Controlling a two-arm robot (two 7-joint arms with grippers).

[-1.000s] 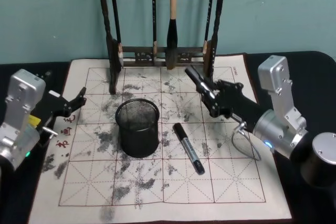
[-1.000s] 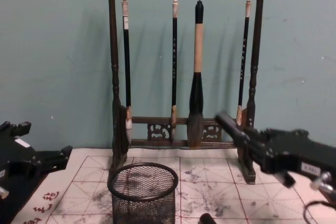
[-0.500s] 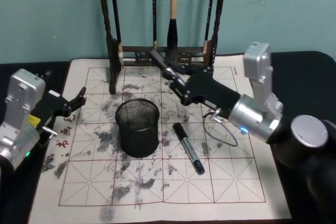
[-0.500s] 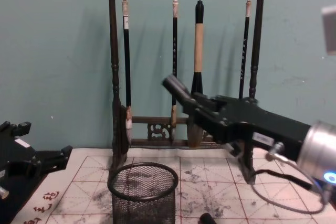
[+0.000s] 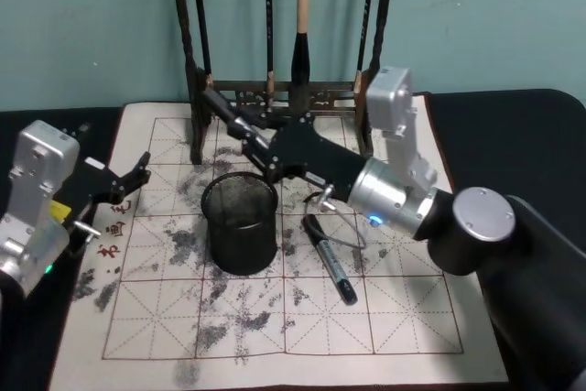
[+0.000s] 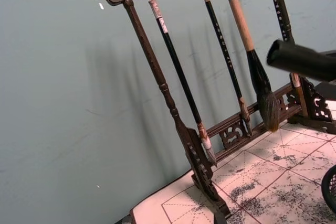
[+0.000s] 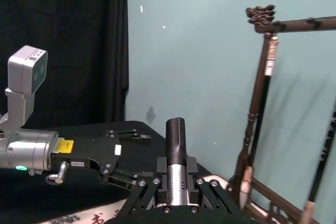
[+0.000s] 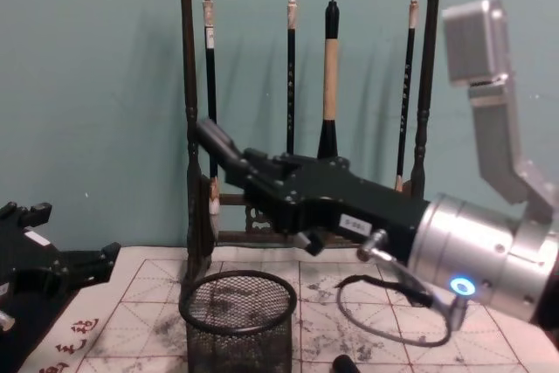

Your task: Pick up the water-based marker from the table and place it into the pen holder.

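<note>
Clamped slantwise in the closed right claw [image 5: 267, 146], above and behind the small black wire-mesh pen holder [image 5: 240, 224] on the white mat, likely for rim clearance before tipping the black cylindrical water-based marker [image 5: 229, 114] in (left claw [image 5: 135, 182] parked open, far left).

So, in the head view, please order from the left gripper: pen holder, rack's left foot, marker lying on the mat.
From the left gripper:
1. Rack's left foot, at the mat's back-left.
2. Pen holder, mid-mat.
3. Lying marker, right of the holder.
</note>
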